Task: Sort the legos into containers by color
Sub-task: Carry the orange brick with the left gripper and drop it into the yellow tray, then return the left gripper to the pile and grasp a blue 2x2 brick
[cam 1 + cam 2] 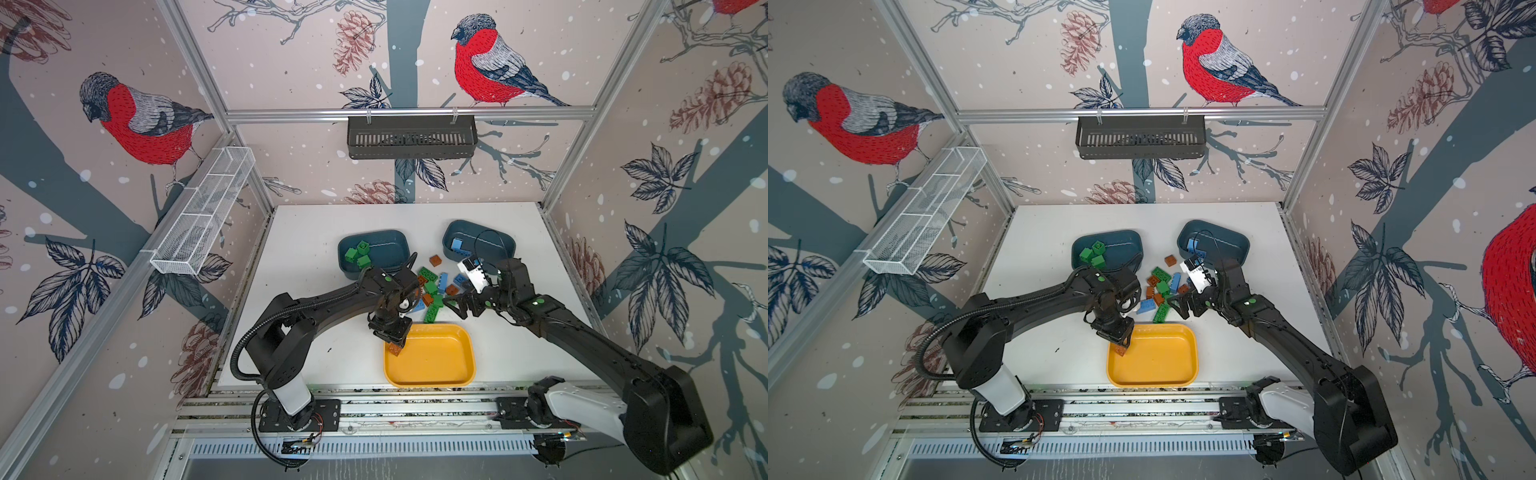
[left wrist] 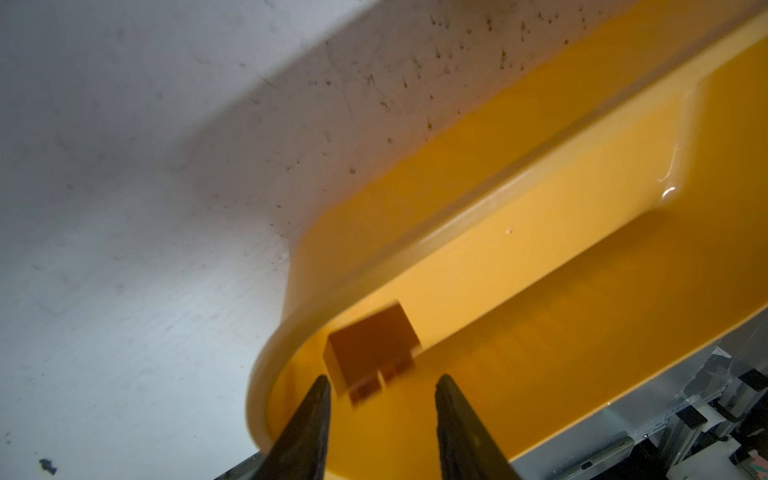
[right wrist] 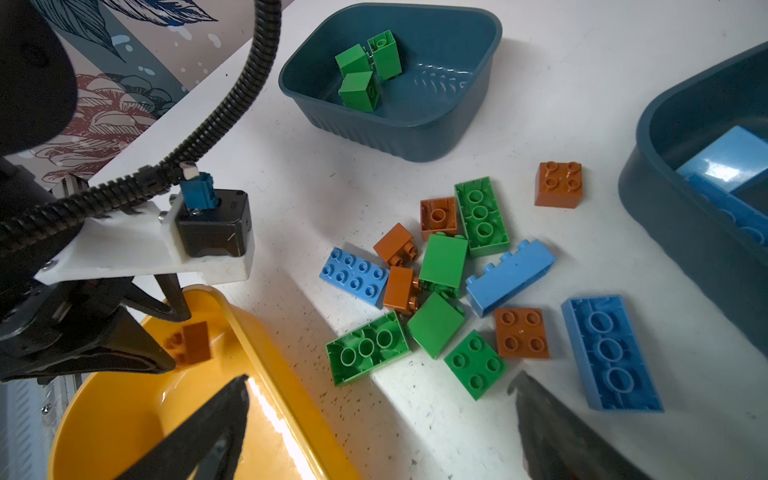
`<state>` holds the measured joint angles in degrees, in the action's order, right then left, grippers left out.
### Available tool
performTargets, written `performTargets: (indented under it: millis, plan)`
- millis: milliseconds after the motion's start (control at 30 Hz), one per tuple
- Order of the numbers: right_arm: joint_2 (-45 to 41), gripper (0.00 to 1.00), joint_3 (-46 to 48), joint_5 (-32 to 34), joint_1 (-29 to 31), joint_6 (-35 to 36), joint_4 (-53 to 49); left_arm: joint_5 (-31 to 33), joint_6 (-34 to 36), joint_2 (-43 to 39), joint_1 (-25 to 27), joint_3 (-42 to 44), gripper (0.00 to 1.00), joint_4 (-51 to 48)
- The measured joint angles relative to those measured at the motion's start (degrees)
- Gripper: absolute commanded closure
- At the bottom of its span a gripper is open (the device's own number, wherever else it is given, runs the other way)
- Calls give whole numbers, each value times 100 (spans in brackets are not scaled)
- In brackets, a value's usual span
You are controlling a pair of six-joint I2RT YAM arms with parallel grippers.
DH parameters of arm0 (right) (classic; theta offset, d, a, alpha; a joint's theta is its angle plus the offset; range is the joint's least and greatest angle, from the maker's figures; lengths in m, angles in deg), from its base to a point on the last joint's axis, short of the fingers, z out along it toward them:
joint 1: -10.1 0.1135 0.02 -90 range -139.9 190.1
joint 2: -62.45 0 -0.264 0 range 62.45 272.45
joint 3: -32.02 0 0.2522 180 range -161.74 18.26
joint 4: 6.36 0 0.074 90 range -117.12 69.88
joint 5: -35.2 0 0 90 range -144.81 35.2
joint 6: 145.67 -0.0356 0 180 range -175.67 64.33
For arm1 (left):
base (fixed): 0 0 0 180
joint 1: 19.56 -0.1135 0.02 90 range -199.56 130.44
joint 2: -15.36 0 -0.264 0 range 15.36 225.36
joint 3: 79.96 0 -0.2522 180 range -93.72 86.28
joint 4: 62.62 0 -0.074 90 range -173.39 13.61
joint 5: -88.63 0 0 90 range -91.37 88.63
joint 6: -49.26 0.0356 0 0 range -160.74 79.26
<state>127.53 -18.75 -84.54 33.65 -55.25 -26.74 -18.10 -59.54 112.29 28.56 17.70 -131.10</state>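
Stock on your worktop [image 3: 582,104]: mixed pile [image 3: 442,266] of green, blue and brown bricks. Your left fingers [image 2: 316,415]: parted over a corner of the yellow tray [image 2: 540,232], gripping nothing; one brown brick [image 2: 370,353], blurred, just off their tips, inside the tray's rim. Your right fingers [image 3: 216,419]: spread wide, empty, above the pile. Green-brick tub [image 3: 457,104]: three pieces. Blue-brick tub [image 3: 648,208]: you can see two

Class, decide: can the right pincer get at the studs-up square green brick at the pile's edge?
Probably yes: the right pincer stands open right by the green brick and nothing lies on it, though a brown brick sits close beside it.
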Motion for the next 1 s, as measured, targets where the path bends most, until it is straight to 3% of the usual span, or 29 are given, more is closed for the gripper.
performTargets:
  millis: [467,1000]
  plan:
    - [-114,1,-70,24,-13,24,-129,382,9,293,-470,-1290,38,70]
    - [-570,1,83,144,-409,109,-319,1062,1394,1755,-153,-1891,33,957]
